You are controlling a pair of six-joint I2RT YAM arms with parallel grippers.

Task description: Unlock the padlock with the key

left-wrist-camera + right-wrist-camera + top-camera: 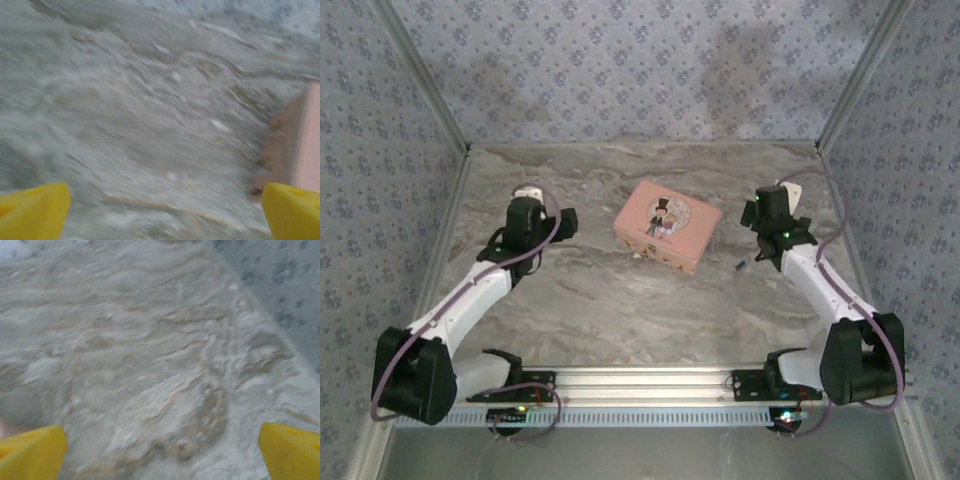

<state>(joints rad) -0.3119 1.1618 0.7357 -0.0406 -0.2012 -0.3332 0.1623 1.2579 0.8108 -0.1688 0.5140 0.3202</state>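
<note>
A tiny bluish-dark item (pixel 743 266) lies on the marble table right of the pink tin (pixel 666 228). It is too small to tell whether it is the padlock or the key. A small dark spot (pixel 652 250) sits on the tin's front wall. My right gripper (pixel 767 238) hovers just right of the tiny item. In the right wrist view my right gripper (pixel 160 452) is open over bare marble. My left gripper (pixel 564 222) hangs left of the tin. It (pixel 165 212) is open too, with the tin's pink side (pixel 300 145) at the right edge. Both wrist views are motion-blurred.
Patterned walls close in the table (pixel 620 310) on the left, back and right; the right wall (pixel 285 300) shows close in the right wrist view. An aluminium rail (pixel 650 385) runs along the near edge between the arm bases.
</note>
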